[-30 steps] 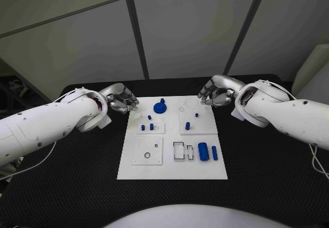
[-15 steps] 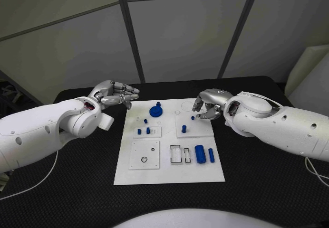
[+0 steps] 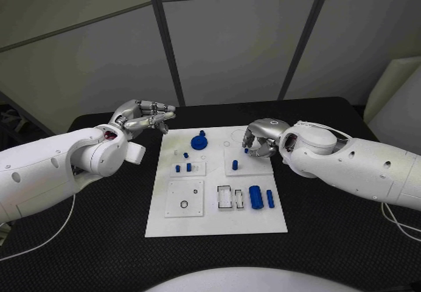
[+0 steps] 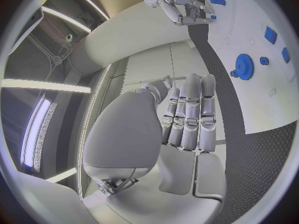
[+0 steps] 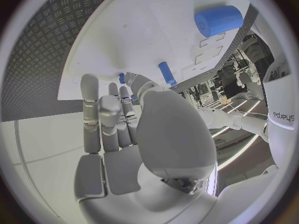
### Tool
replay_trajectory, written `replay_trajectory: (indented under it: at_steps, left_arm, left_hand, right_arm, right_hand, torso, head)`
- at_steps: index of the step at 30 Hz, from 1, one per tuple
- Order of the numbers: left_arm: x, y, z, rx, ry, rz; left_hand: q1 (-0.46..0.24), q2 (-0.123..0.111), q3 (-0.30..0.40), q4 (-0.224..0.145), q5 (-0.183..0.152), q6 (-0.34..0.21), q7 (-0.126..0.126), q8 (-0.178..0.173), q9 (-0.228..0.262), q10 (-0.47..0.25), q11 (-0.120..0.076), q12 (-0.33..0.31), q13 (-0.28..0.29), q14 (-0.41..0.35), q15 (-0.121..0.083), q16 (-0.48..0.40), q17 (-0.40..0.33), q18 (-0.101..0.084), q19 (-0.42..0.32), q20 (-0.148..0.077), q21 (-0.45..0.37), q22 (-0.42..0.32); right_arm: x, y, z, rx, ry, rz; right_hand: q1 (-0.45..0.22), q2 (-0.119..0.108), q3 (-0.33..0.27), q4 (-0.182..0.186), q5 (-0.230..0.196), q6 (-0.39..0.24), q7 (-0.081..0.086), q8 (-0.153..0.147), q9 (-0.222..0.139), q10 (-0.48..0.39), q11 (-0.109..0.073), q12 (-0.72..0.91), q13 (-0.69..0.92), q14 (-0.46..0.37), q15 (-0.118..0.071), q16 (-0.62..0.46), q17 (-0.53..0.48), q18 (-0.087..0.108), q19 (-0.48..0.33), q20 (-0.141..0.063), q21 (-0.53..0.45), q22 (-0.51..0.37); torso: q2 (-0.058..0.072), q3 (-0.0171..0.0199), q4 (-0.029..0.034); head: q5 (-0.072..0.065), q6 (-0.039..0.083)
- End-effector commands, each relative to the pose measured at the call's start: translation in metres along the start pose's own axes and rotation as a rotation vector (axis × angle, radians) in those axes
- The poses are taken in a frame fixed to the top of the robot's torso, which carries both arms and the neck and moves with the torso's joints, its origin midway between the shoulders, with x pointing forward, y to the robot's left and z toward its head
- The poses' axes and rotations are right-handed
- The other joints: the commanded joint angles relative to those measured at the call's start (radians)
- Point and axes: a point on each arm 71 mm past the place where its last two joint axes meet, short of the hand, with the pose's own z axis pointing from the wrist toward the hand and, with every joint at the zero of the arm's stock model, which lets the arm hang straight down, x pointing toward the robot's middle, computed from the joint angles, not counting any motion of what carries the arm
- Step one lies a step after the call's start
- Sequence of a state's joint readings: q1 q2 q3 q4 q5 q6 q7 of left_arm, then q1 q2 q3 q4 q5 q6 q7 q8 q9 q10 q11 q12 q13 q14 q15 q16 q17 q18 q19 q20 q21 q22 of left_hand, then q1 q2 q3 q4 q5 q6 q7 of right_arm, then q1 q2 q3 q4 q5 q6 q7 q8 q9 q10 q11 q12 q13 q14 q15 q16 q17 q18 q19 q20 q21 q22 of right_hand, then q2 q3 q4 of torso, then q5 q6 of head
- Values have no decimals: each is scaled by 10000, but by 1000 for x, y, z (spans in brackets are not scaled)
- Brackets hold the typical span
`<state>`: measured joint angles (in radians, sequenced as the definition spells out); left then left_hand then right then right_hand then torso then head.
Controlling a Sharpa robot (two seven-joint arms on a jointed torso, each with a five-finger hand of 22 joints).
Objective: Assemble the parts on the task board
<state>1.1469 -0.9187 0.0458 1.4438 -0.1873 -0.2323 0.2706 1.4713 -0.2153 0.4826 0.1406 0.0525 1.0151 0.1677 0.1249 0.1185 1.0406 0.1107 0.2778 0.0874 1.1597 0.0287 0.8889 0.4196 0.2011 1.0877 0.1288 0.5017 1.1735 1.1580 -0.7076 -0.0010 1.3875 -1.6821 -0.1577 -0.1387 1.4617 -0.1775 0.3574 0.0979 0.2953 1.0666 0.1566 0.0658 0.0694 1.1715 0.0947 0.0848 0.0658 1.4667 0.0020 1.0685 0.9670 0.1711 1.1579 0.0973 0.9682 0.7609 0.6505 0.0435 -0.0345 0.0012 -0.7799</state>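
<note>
The white task board lies in the middle of the table. A blue gear sits near its far edge, with short blue pegs in front of it and one peg to their right. A thick blue cylinder and a slim blue piece lie at the near right. My right hand hovers low over the board's far right part, fingers curled in. Its fingertips are at a small blue peg; a grip is unclear. My left hand is raised off the far left corner, curled and holding nothing.
The black table surrounds the board on all sides. Grey wall panels stand behind the table's far edge. In the left wrist view, the gear and my right hand are over the board.
My right hand has come down and leftward from beyond the board's far right corner onto its far right part. My left hand has lifted slightly near the far left corner.
</note>
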Motion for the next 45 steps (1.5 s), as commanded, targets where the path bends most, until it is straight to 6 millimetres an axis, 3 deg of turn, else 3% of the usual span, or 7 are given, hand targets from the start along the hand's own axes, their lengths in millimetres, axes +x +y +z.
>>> replay_trajectory:
  at_steps: [1, 16, 27, 45]
  left_arm:
    - [1, -3, 0, 303, -44, -389]
    - [2, -4, 0, 321, -8, -461]
    - [1, -3, -1, 277, 5, -465]
    - [-1, -2, -1, 211, -39, -449]
  left_hand:
    - [-17, 110, -69, 15, -27, 74, 7, 47, -8, 67, -24, 25, 9, -58, 3, -53, -9, -184, -71, 17, -35, -9]
    - [-17, 118, -101, 5, -27, 80, 5, 53, -10, 75, -30, 59, 16, -72, 0, -65, -27, -184, -77, 16, -62, -29]
    - [-13, 122, -115, -3, -26, 75, 7, 52, -12, 69, -29, 71, 17, -83, 0, -74, -38, -184, -80, 15, -76, -40]
    - [11, 135, -136, -28, -26, 62, 13, 49, -19, 39, -25, 87, 16, -104, 0, -92, -60, -184, -86, 13, -105, -62]
  right_arm:
    - [2, 1, 1, 29, 209, -232]
    - [12, 8, 8, -101, 588, -224]
    - [14, 8, 8, 106, 569, -659]
    - [4, 13, 2, 108, -671, -1020]
  right_hand:
    - [127, 24, 102, -21, -61, -2, 1, 23, 15, 13, -27, 69, -4, 413, 64, 240, 222, -219, 133, -4, 249, 289]
    - [49, 142, 618, -185, -85, 311, -48, 54, 45, 266, -88, 135, 10, 512, 22, 1595, 1436, -441, 687, -28, 1581, 1841]
    - [301, 416, 993, -590, -248, 749, -133, 180, 110, 721, -223, 238, 87, 494, -97, 1989, 1759, -591, 1078, -126, 2367, 2797]
    - [321, 537, 1716, -1190, -287, 987, -160, 144, 113, 1061, -268, 165, 181, 432, -167, 2227, 1835, -715, 1271, -179, 3122, 3680]
  torso:
    - [2, 3, 4]
    - [-4, 4, -9]
    - [-10, 10, -8]
    - [-17, 6, -5]
  head:
    - [-4, -9]
    - [15, -62]
    - [38, -121]
    - [-22, -159]
